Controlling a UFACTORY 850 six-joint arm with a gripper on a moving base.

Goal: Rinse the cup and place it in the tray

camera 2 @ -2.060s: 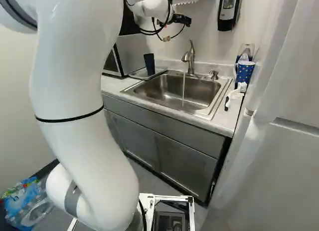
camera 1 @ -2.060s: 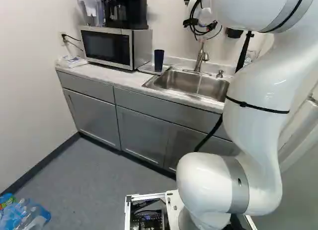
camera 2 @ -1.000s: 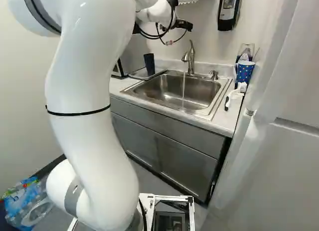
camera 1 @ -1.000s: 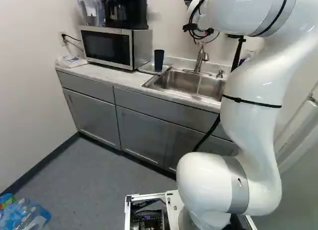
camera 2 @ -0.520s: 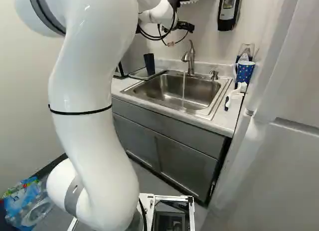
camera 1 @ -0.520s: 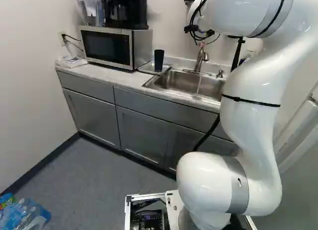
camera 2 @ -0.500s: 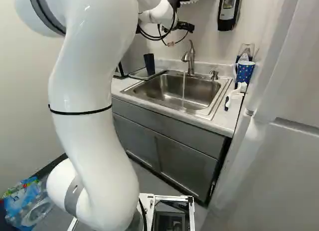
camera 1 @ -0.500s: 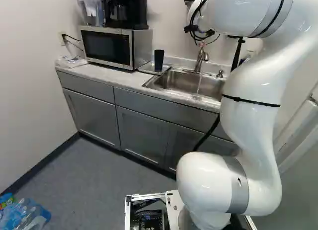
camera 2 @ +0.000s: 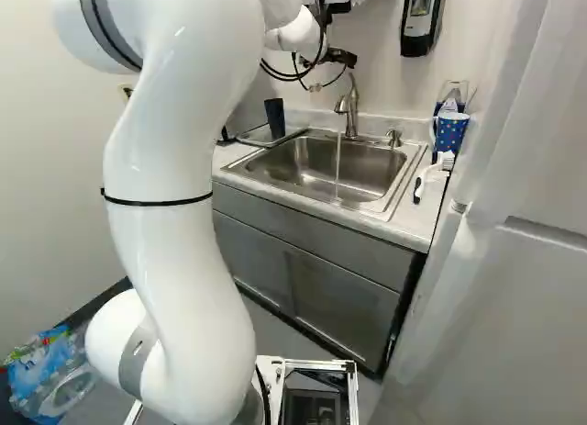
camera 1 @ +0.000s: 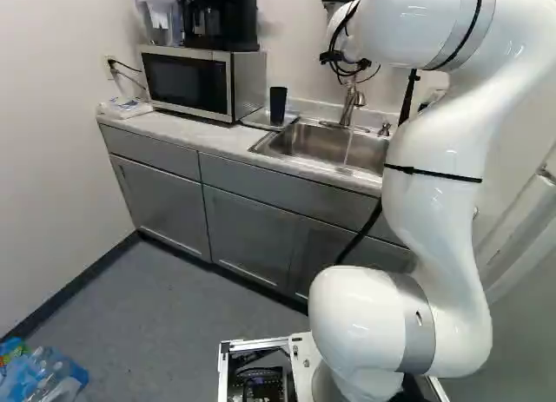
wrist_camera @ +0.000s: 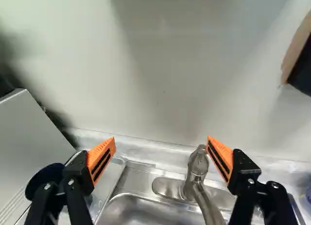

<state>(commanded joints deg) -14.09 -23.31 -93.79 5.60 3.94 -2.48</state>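
Note:
A dark cup (camera 1: 277, 105) (camera 2: 274, 117) stands upright on the tray (camera 1: 254, 118) beside the sink (camera 2: 307, 168). Water (camera 2: 337, 164) runs from the faucet (camera 2: 350, 113) into the basin. High over the back of the sink, near the faucet, is my gripper (camera 2: 341, 57), its fingertips hidden there. In the wrist view the gripper (wrist_camera: 161, 143) stands open and holds nothing. The faucet (wrist_camera: 197, 172) shows below and between its fingers; the cup (wrist_camera: 35, 185) is partly behind one finger, with the tray (wrist_camera: 111, 179) near it.
A microwave (camera 1: 187, 81) stands left of the tray. Right of the sink are a blue patterned cup (camera 2: 450, 131) and a white brush (camera 2: 431, 175). Dispensers hang on the wall, one black (camera 2: 418, 26). A white door-like panel (camera 2: 514, 260) rises at the right.
The upper arm has swung left in the left base view and right in the right base view. The gripper has come down a little towards the faucet. Cup, tray and base have not moved.

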